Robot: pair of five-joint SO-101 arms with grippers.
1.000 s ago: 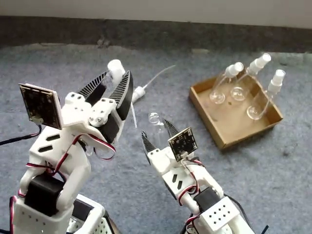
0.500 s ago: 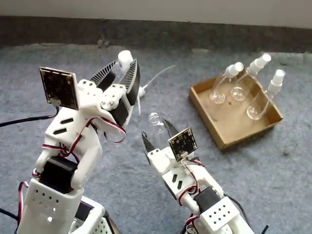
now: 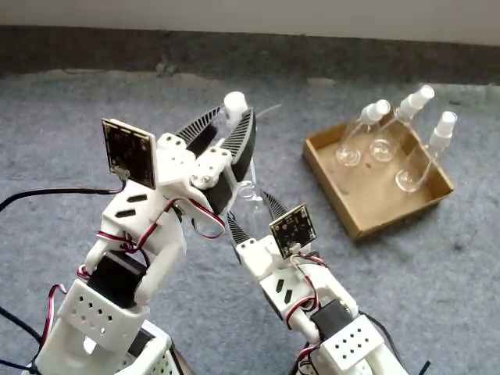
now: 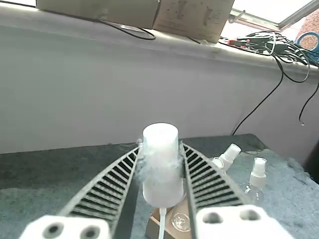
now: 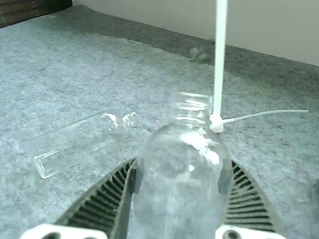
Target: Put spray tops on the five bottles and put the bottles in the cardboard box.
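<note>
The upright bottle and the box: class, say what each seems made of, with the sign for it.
Upright bottle: clear and glossy, carpet visible through it, bright glints; glass or hard plastic, unclear which. Box: matt brown, thin flat walls; probably cardboard.

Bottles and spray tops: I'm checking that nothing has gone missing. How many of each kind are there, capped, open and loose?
Capped bottles, in the cardboard box: 3
Open bottles, one held, one lying: 2
Loose spray tops, one held, one lying: 2
Total: 7
</note>
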